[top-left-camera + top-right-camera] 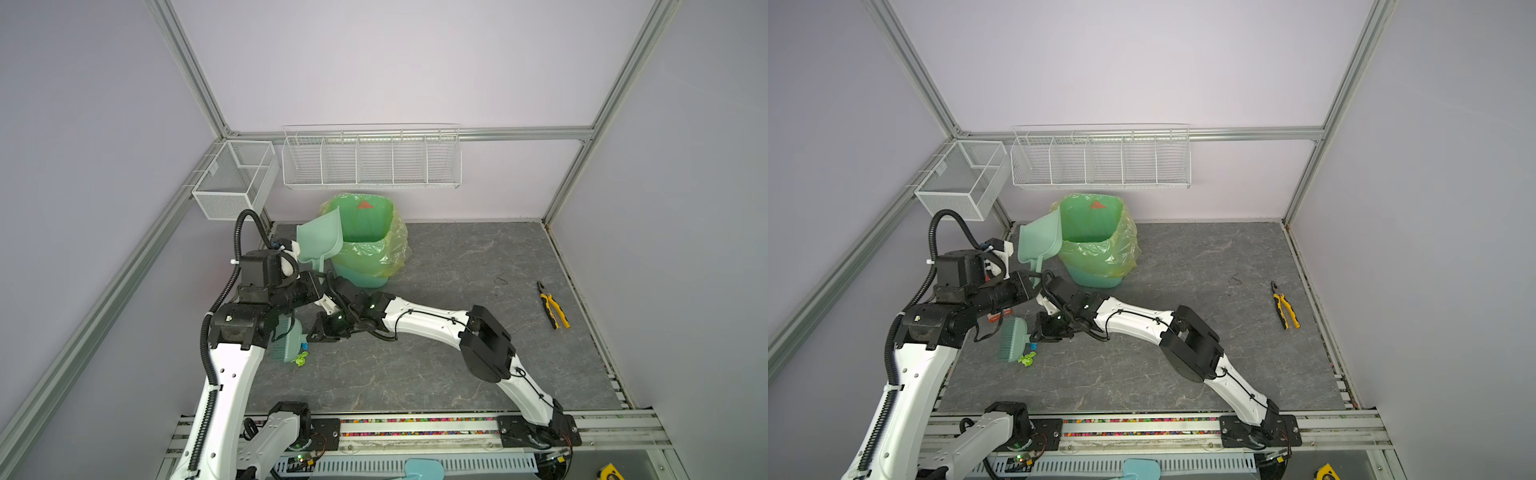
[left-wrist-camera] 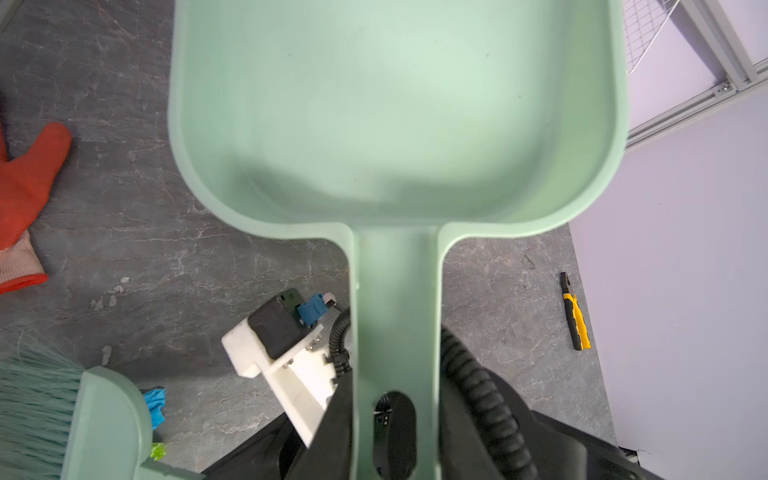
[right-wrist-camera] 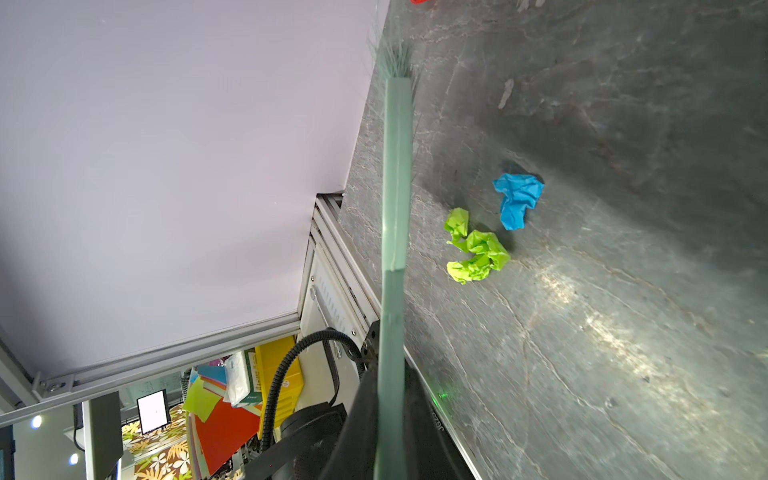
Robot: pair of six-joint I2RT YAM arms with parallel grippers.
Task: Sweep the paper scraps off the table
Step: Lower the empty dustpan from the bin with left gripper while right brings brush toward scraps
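Two paper scraps lie on the table point(image 1: 436, 353) near its left edge: a lime green wad point(image 3: 476, 249) point(image 1: 300, 359) and a blue wad point(image 3: 517, 203) point(image 1: 304, 345). My right gripper point(image 3: 388, 407) point(image 1: 322, 330) is shut on the handle of a mint green brush point(image 3: 397, 166) point(image 1: 286, 338). The brush head hangs just left of the scraps. My left gripper point(image 2: 395, 399) point(image 1: 309, 286) is shut on the handle of a mint green dustpan point(image 2: 395, 112) point(image 1: 320, 239). The dustpan is raised and tilted beside the bin's rim, and its scoop looks empty.
A green bin with a plastic bag point(image 1: 365, 241) stands at the back of the table. Yellow-handled pliers point(image 1: 552, 305) lie near the right edge. An orange-red glove point(image 2: 25, 195) lies on the table under my left arm. Wire baskets point(image 1: 372, 160) point(image 1: 235, 178) hang on the walls.
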